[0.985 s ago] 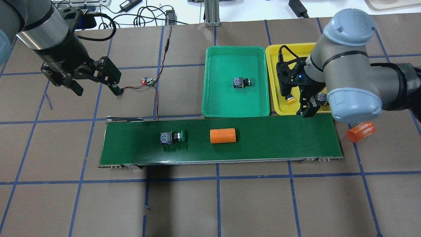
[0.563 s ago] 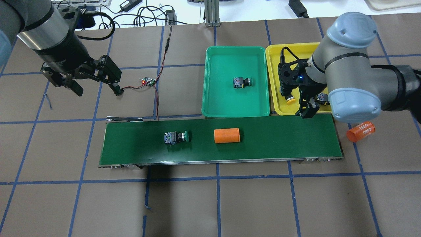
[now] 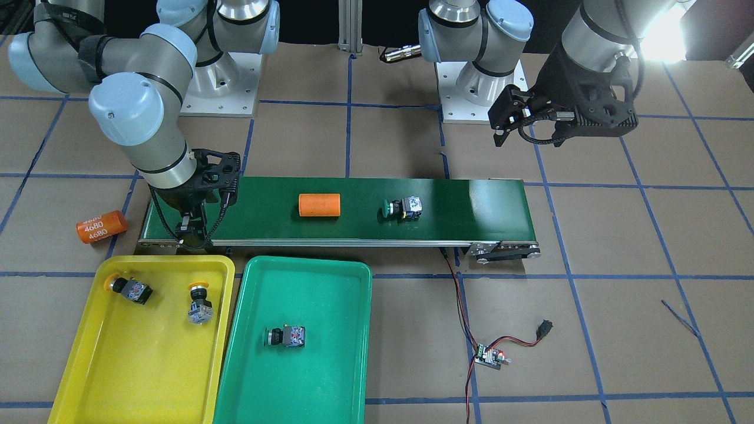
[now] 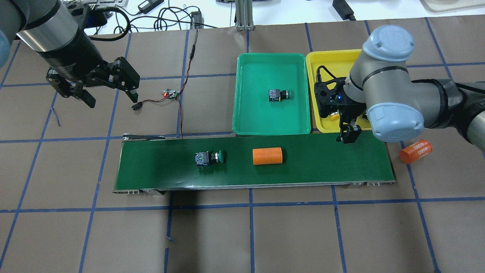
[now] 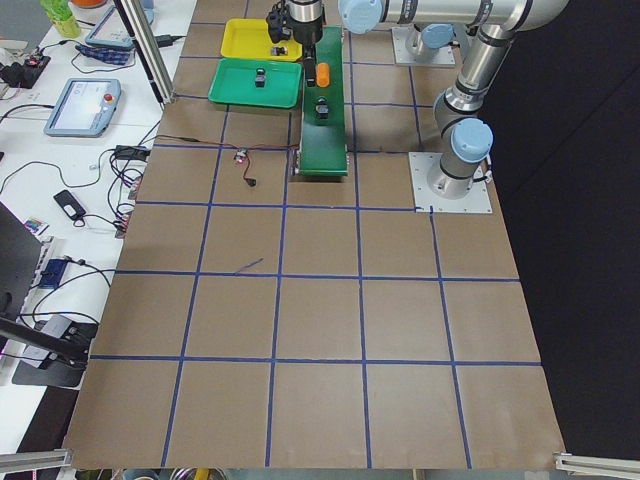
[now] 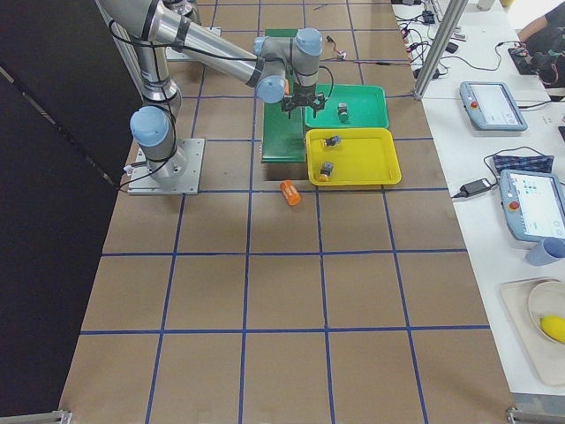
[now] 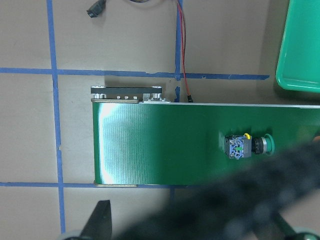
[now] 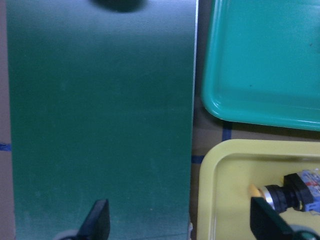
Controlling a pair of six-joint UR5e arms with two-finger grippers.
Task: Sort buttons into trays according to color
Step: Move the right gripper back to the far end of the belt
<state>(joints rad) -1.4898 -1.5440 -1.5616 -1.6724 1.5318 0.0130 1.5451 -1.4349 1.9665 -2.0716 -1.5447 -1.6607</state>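
L gripper (image 4: 110,98) open, empty, pointing down above bench (image 4: 227,235) left of belt (image 4: 151,163); L arm comes in from upper left, well apart from any button. Last green button (image 4: 209,158) lies on its side on belt, near orange cyl (image 4: 267,156), not yet sorted. Green tray (image 4: 265,68) holds sorted green button (image 4: 278,94). Yellow tray (image 3: 88,353) holds 2: outer yellow button (image 3: 131,288) and inner yellow button (image 3: 199,303). So approx 3 of 4 done, 1 left. R gripper (image 8: 180,222) open, empty, pointing down over belt's right end beside yellow tray; R arm reaches in from right, hiding part of that tray from overhead.
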